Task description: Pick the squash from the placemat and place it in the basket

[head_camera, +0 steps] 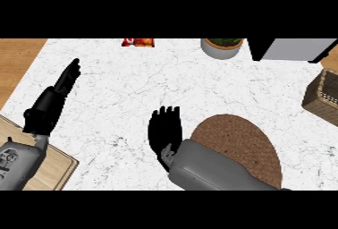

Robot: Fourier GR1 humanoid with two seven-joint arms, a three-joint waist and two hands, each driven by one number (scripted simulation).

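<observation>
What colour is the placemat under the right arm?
Brown, with a woven texture; the placemat shows best in the head view, the only view.

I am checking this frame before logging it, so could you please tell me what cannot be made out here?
- Squash: not seen in the head view; whether the right hand or forearm covers it cannot be told.
- Brown woven basket: cut off by the right edge.
- Red packet: cut off at the top, too small to identify.
</observation>
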